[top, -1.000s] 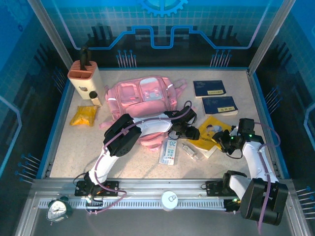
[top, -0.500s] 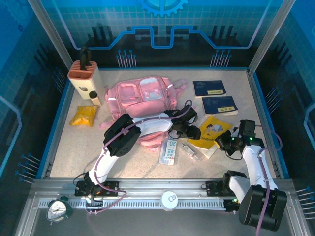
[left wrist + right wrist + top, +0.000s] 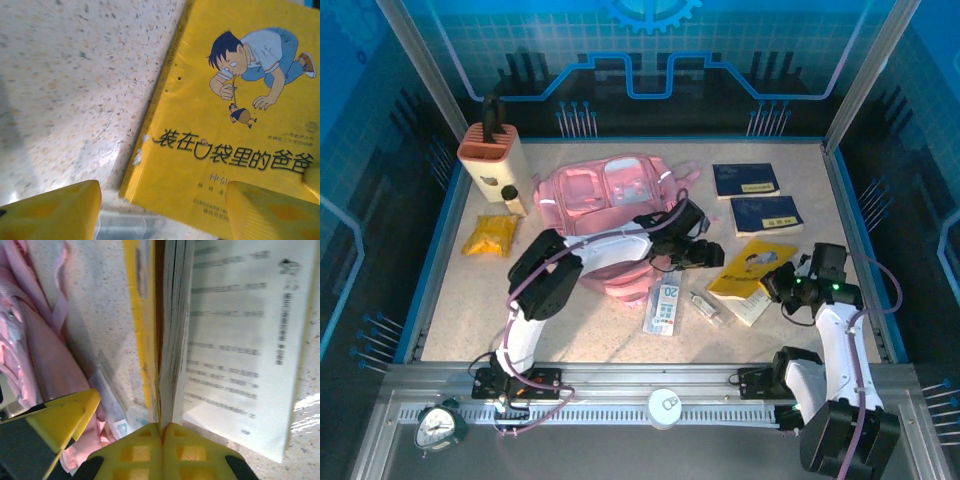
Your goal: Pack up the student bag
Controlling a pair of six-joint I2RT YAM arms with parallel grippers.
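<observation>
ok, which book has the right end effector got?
The yellow cartoon-cover book, its pages pinched in the right end effector; both navy books lie untouched behind.

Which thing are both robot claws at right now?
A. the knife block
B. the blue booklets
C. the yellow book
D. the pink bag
C: the left gripper hangs open over the yellow book, and the right gripper is shut on the book's edge.
</observation>
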